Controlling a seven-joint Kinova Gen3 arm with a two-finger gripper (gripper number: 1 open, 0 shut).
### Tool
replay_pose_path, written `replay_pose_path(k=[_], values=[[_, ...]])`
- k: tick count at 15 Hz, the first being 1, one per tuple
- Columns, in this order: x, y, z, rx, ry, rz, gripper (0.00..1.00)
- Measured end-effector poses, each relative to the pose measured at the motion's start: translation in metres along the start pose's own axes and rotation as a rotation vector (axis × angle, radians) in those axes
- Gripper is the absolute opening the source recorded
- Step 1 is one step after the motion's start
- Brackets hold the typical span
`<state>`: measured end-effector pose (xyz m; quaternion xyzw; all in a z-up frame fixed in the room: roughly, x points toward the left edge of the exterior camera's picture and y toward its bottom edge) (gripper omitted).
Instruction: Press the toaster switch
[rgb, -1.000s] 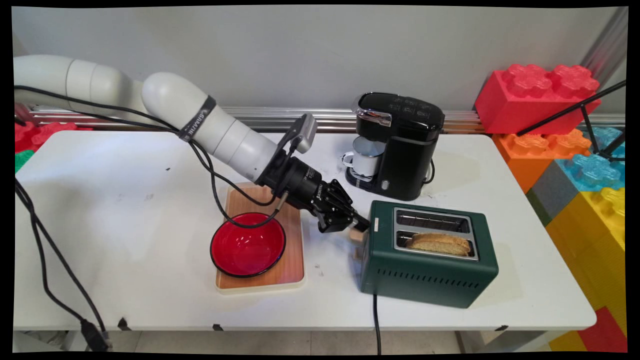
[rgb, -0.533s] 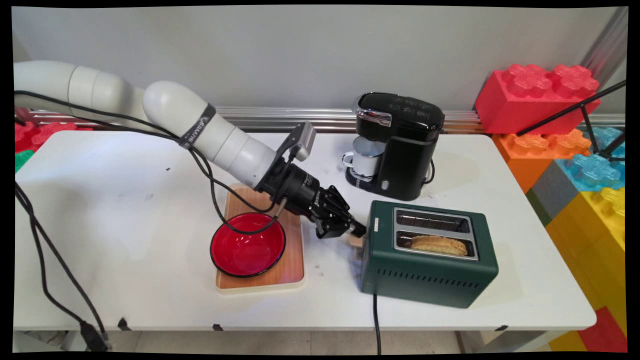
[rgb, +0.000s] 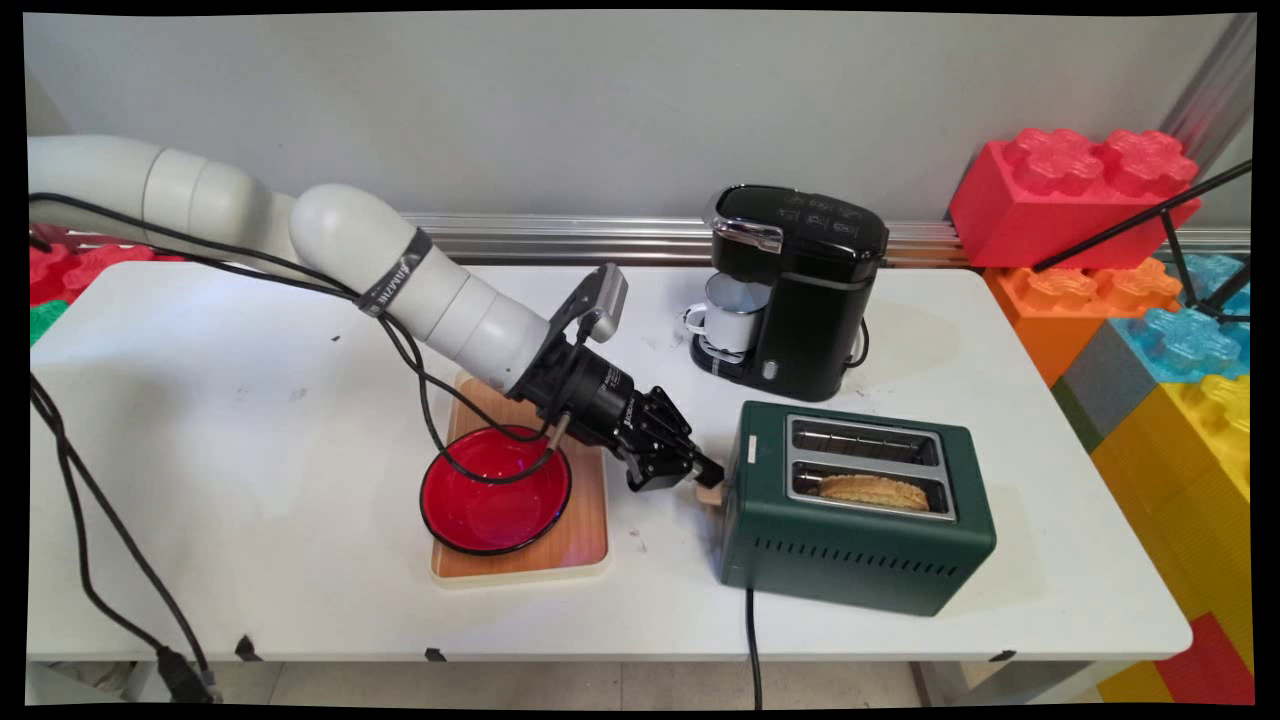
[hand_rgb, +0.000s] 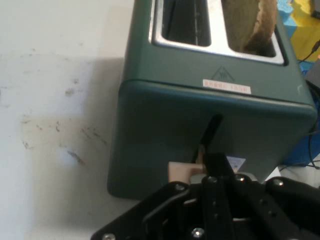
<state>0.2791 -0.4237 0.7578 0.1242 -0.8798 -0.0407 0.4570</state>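
One slice of browned bread (rgb: 873, 490) sits low in the camera-side slot of the dark green two-slot toaster (rgb: 850, 545) on the white table (rgb: 250, 560). The black claw (rgb: 708, 472), fingers pinched together and gripping nothing, rests its tip on the beige slide lever (rgb: 711, 492), low in its vertical slot. Judgement: the contact is narrow, so force should stay in line with the slot, or the tip slips.

Even, bright light; soft shadows fall on the white desk (rgb: 250, 560) beside the dark green metal toaster (rgb: 850, 560); hand view slightly soft.
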Motion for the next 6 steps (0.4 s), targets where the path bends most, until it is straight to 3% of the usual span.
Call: replay_pose_path(k=[6], values=[[-0.0077,-0.0014,0.0029,0.004,-0.011,-0.01,0.0]])
